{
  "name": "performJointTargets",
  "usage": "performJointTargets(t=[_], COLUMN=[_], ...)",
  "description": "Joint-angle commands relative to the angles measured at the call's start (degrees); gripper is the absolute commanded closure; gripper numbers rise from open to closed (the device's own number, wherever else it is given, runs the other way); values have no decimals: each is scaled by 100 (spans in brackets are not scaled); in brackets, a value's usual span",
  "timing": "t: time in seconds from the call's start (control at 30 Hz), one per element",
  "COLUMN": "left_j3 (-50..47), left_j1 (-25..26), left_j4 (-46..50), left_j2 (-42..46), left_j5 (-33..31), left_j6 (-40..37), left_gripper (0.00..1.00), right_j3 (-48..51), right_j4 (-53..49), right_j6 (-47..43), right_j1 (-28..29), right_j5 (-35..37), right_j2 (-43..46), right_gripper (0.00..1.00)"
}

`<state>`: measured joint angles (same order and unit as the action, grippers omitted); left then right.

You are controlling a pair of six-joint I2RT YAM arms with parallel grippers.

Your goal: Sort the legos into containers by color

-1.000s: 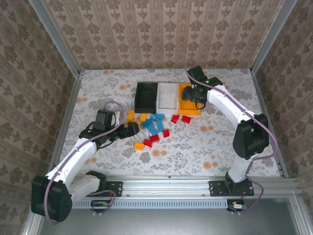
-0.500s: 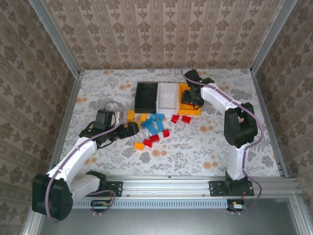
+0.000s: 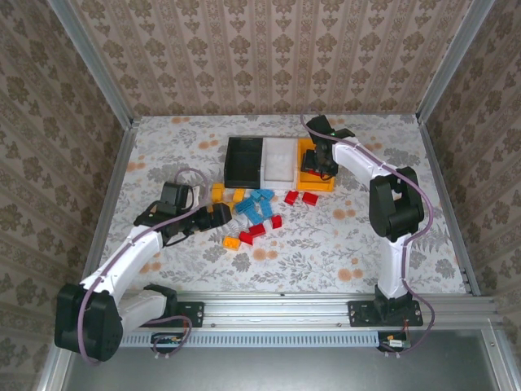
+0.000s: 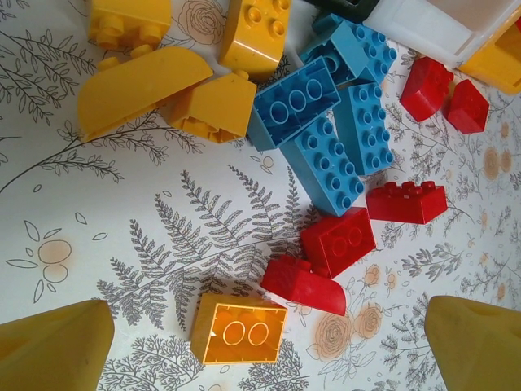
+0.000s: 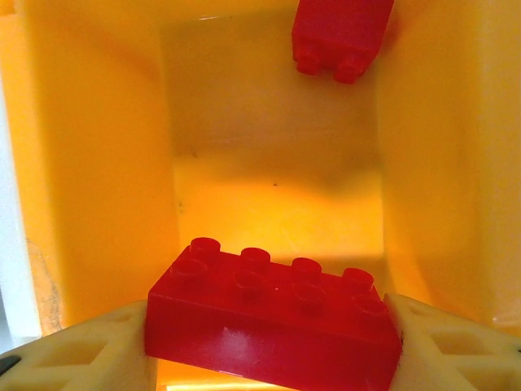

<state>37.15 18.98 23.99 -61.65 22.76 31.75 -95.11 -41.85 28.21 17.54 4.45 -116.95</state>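
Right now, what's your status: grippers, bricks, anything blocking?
Right gripper shut on long red brick, over orange-yellow tray. Second red brick at tray's far end, not in the way. Left gripper open over loose bricks.

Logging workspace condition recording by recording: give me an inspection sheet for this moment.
Surface: floral cloth, lying flat.
Trays: black tray, white tray, orange tray, side by side at the far middle.
Bricks: mixed pile of orange, blue and red before the trays; loose brick, red, lying in the orange tray.
Clutter: nothing seen.
Grippers: left gripper open, over the pile; right gripper shut on a red brick, above the orange tray.
Cables: left cable and right cable loop along their arms, clear of the pile.
Surroundings: wallpapered walls, metal frame.
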Motion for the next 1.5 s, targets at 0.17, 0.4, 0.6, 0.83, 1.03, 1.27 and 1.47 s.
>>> performJointTargets(t=[0.17, 0.4, 0.6, 0.83, 1.03, 1.27, 1.47], left_j3=[13, -32, -162, -219, -247, -339, -349], left_j1=[-31, -28, -30, -35, -44, -45, -31], left_j4=[-55, -33, -126, -100, -142, -331, -406], left_j2=[12, 225, 359, 451, 445, 407, 390], left_j5=[149, 142, 191, 176, 185, 250, 314], left_j6=[12, 94, 206, 192, 178, 239, 315], left_gripper=[0, 0, 0, 0, 0, 0, 0], right_j3=[-122, -150, -157, -22, 698, 2344, 2743], right_j4=[22, -43, -161, -134, 71, 576, 780], right_j6=[-56, -41, -87, 3, 79, 387, 594], right_j1=[-40, -40, -58, -93, 136, 528, 749], right_j5=[-72, -61, 3, -39, -120, -222, -200], right_j2=[-89, 194, 330, 411, 1174, 2094, 1773], right_gripper=[33, 28, 17, 15, 18, 18, 15])
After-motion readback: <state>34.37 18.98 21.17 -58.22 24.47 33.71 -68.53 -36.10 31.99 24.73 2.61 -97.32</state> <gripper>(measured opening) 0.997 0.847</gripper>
